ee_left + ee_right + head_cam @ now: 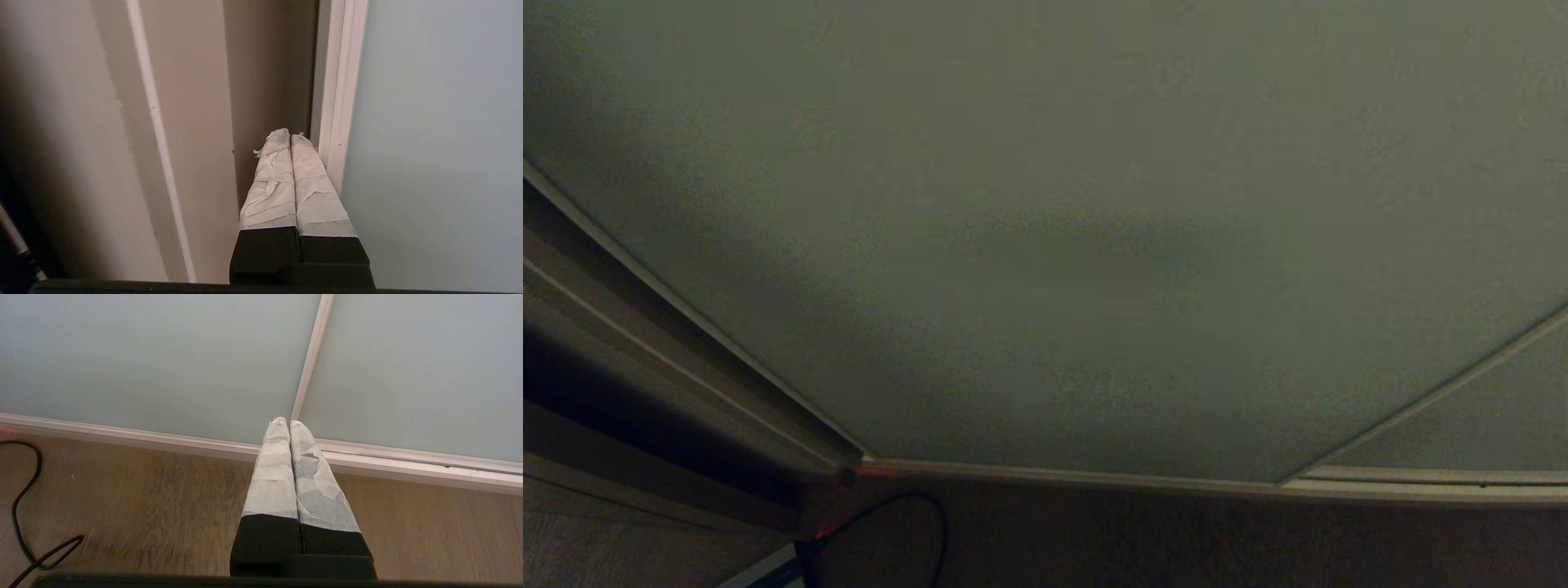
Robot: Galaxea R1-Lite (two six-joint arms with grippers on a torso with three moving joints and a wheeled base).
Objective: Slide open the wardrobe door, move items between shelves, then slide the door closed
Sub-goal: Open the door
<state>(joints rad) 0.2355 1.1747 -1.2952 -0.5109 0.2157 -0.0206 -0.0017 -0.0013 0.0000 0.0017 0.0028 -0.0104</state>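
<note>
Grey-green sliding wardrobe door [1062, 245], no readable writing

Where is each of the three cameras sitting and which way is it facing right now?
Head view: on the head, facing forward and down at the sliding wardrobe door; no arm shows.
Left wrist view: behind the left gripper, shut, beside the door's pale frame at a dark gap.
Right wrist view: behind the right gripper, shut, above the wood floor, facing the door's bottom rail.
Shared: head and right wrist views both show the black cable.
</note>
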